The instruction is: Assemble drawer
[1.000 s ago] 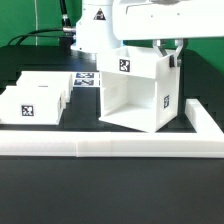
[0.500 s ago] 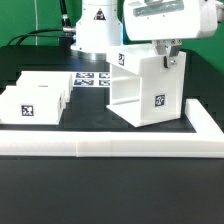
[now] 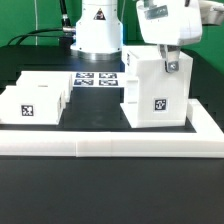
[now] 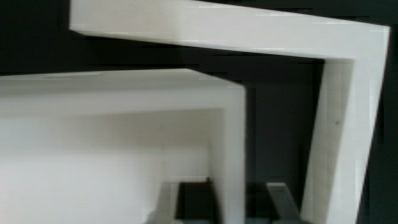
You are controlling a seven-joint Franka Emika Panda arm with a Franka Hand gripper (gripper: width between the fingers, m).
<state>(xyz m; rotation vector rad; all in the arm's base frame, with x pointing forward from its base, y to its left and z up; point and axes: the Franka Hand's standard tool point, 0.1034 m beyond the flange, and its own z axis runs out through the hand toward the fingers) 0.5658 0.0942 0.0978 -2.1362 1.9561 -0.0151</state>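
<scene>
The drawer shell (image 3: 152,92) stands upright on the black table (image 3: 110,190), toward the exterior view's right. It sits inside the corner formed by the long white rail (image 3: 110,148), just beside the rail's front run and its right-hand run. The table is the largest thing in view, and the rail edges it on 2 sides. Behind the shell rises the white base of the arm (image 3: 97,25). In the wrist view the shell (image 4: 334,120) fills the lower left, with dark table between it and the white rail.

The 2 trays (image 3: 35,98) lie one behind the other on the exterior view's left, well apart from the shell. The marker board (image 3: 97,80) lies flat on the table between the trays and the shell, nearer the arm's base.

The gripper (image 3: 170,62) hangs over the shell's top edge at the corner farthest to the exterior view's right. In the wrist view its dark fingers (image 4: 192,200) stand on either side of a thin white wall of the shell, so the jaws are clamped on that wall.

Smallest are the 2 square tags (image 3: 158,103) on the shell's 2 visible faces, and 1 more on the nearer tray's front.
</scene>
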